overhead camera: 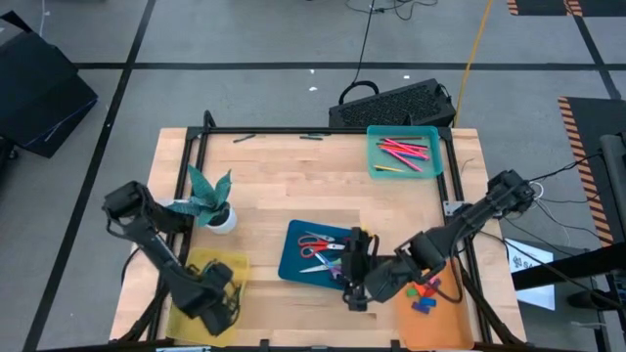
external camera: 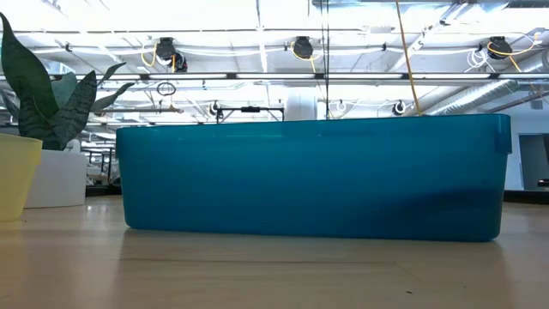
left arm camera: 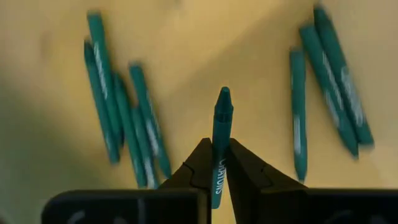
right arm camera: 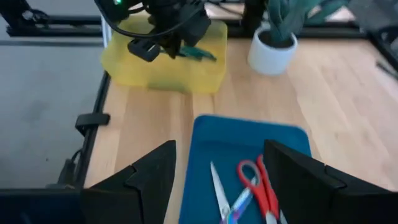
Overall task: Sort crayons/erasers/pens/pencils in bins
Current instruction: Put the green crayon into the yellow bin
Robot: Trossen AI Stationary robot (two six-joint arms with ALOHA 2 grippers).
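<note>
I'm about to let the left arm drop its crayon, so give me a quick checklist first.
1. Left hand shut on the crayon: ok.
2. Left hand over the yellow bin: ok.
3. Other crayons already lie in that bin, so it matches: ok.
4. Right hand open, over the dark blue bin, away from the yellow one: ok.
5. Height above the bin floor: only a few cm, ok.
</note>
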